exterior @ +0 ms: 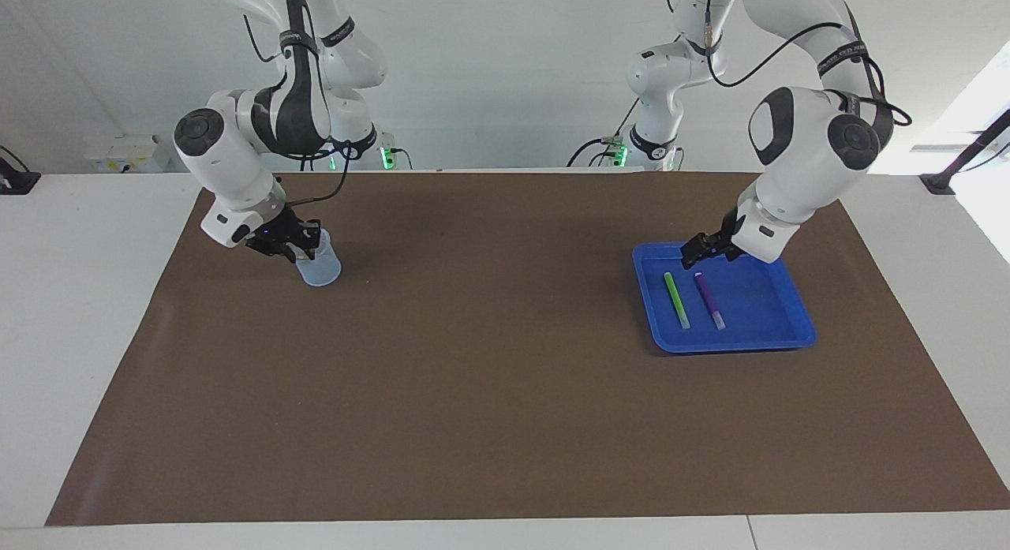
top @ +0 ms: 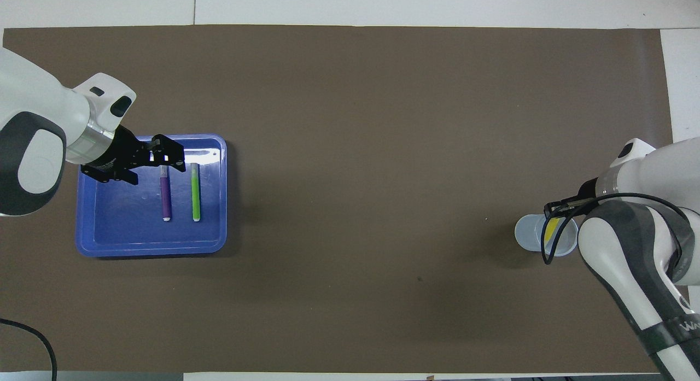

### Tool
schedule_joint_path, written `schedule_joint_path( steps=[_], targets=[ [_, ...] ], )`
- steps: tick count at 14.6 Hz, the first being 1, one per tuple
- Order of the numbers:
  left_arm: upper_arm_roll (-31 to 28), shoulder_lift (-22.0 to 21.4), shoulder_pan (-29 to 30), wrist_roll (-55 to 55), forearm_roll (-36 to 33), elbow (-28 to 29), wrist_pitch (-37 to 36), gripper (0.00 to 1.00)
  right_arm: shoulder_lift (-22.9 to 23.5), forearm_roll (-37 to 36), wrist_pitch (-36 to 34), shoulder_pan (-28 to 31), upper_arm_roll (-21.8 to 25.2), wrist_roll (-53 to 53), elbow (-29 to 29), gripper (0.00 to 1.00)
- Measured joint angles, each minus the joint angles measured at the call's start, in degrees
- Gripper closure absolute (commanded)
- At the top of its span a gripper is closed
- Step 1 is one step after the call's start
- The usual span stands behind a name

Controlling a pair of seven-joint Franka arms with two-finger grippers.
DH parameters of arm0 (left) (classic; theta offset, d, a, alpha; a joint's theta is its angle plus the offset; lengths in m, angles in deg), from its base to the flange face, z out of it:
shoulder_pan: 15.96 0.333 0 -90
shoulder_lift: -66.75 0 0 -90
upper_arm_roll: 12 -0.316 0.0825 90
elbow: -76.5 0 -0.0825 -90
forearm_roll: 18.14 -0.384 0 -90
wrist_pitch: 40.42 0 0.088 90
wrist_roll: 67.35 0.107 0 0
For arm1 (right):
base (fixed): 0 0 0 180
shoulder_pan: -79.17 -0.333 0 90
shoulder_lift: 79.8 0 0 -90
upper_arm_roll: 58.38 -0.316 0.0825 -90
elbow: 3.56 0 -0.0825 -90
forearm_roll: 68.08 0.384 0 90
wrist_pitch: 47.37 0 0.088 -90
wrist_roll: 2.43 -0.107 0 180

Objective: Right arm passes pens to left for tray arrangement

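Left gripper (exterior: 699, 251) wide, empty, raised over tray (exterior: 777, 309) side farthest from robots. Green pen (exterior: 676, 299), purple pen (exterior: 708, 300) side by side in tray. Right gripper (exterior: 289, 246) at cup (exterior: 319, 266) rim holding yellow pen (top: 552, 228); fingers partly open.

Brown mat (exterior: 473, 361) covers the white counter (exterior: 87, 313). Translucent cup (exterior: 319, 267) stands on the mat toward the right arm's end.
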Motion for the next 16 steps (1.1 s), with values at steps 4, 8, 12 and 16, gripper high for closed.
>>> schedule_joint_path(
  steps=[4,8,12,16],
  targets=[
    [1.5,-7.4,-0.5,-9.4,8.8,-0.9,-4.7,0.0,0.0,0.0,-1.5,0.0,0.0,0.0,0.7,1.0],
    [3.3,-12.3,-0.6,-15.1,12.1,-0.9,-7.4,0.0,-0.1,-0.6,-14.5,0.0,-0.1,0.1,10.9,1.0],
    [5.0,-13.3,-2.8,-21.3,13.9,-0.9,-7.6,0.0,-0.8,-1.5,-27.4,-3.6,-0.2,0.4,25.6,1.0],
    [5.0,-13.8,-2.9,-24.8,17.8,-0.9,-7.6,0.0,-0.7,5.3,-27.1,-8.8,-0.5,-6.0,29.6,1.0]
  ],
)
